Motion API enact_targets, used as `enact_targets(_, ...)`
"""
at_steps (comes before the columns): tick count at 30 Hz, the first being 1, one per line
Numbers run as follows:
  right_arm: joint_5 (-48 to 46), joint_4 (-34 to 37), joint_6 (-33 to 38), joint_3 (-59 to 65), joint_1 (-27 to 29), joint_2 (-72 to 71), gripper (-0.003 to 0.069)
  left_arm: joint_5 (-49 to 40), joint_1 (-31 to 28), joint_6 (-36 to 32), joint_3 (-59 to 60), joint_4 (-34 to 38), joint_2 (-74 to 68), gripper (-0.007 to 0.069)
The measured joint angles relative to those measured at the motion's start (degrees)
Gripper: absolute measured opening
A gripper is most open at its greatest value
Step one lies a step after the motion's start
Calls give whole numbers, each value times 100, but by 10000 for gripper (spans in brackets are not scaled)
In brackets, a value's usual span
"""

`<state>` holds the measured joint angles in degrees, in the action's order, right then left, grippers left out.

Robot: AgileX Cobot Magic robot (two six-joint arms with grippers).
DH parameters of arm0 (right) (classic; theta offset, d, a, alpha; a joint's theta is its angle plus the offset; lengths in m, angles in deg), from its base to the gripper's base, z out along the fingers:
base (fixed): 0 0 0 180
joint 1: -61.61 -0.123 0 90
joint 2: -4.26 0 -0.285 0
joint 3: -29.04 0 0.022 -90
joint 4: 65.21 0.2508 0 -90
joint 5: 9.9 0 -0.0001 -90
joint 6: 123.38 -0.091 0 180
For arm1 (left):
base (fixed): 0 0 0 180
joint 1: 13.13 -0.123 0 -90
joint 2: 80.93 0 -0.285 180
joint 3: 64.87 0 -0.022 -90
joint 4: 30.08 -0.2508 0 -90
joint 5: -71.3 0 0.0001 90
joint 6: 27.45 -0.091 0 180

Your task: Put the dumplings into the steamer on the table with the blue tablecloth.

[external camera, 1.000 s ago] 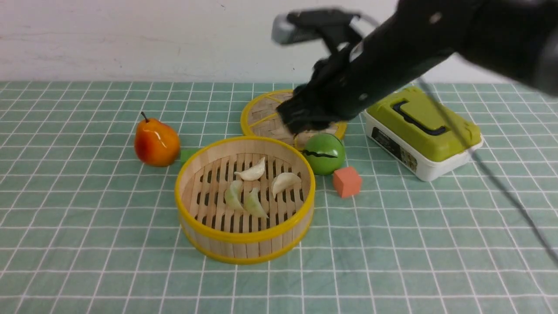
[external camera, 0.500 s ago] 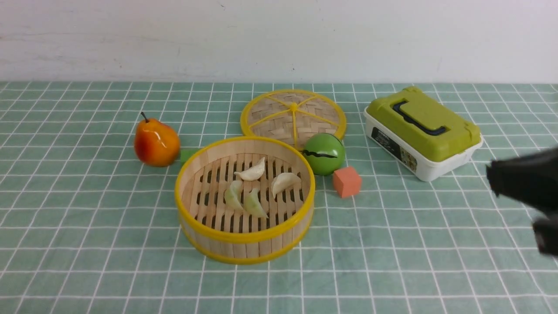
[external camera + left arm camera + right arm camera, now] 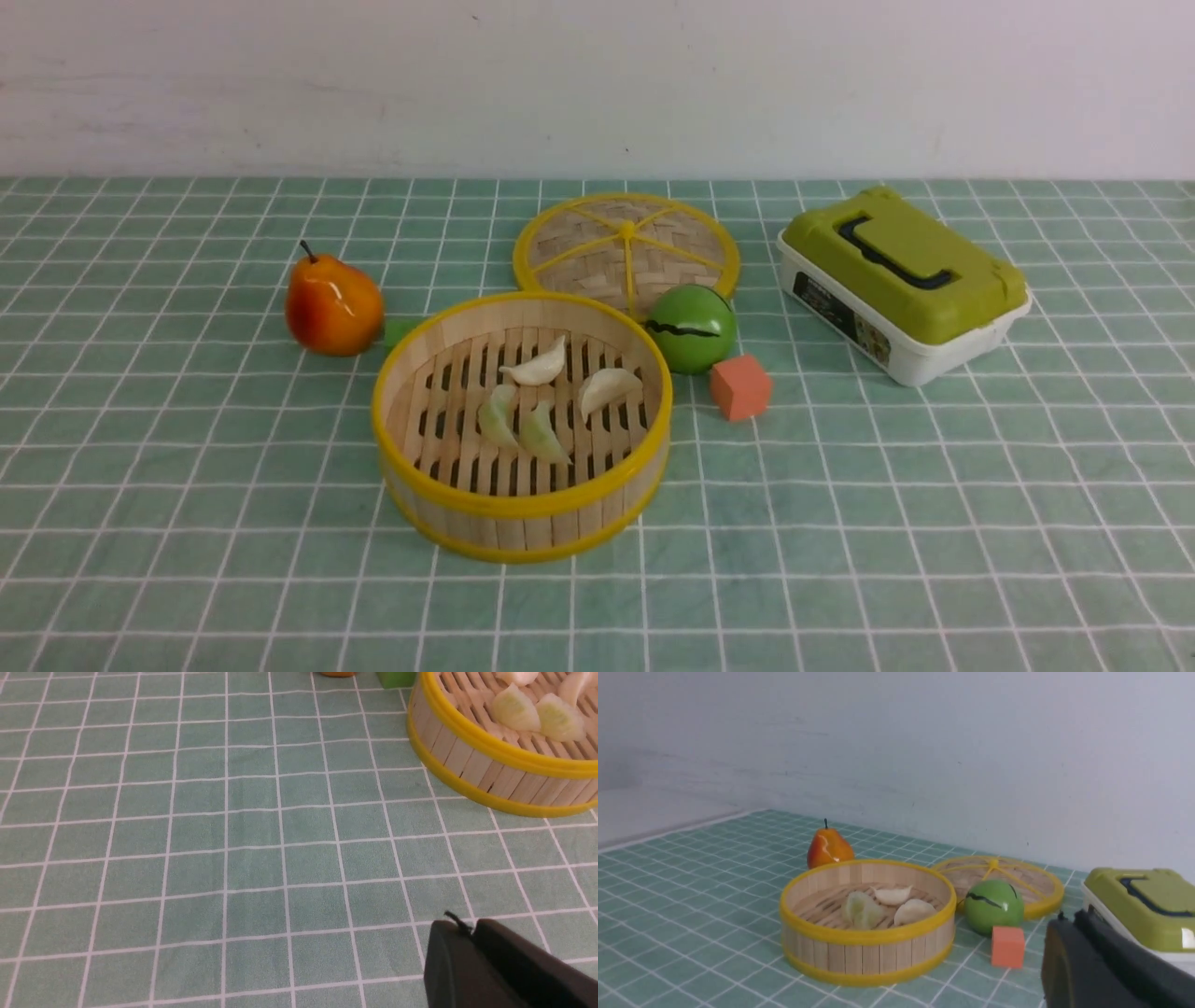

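Four dumplings, one steamer

The tablecloth is pale blue-green, ruled by thin white lines into a grid of small rectangles. The steamer has bright yellow rims, pale wooden sides and a slatted light-wood floor. Of the dumplings, two are creamy white and two pale yellow-green. The woven disc is tan with a yellow rim and spokes. The pear is orange-red, the ball green with a jagged black line, and the cube orange. The box is white below and olive-green on top.
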<state>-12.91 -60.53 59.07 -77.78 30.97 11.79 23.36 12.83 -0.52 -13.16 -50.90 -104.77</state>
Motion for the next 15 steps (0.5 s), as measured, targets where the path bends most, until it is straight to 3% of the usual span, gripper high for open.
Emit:
enact_targets(11, -173, -281, 0, 96, 12, 110, -5, -18, 0, 0, 0, -36, 0, 57)
enact_targets(15, -118, -382, -120, 462, 407, -26, -5, -18, 0, 0, 0, -36, 0, 59)
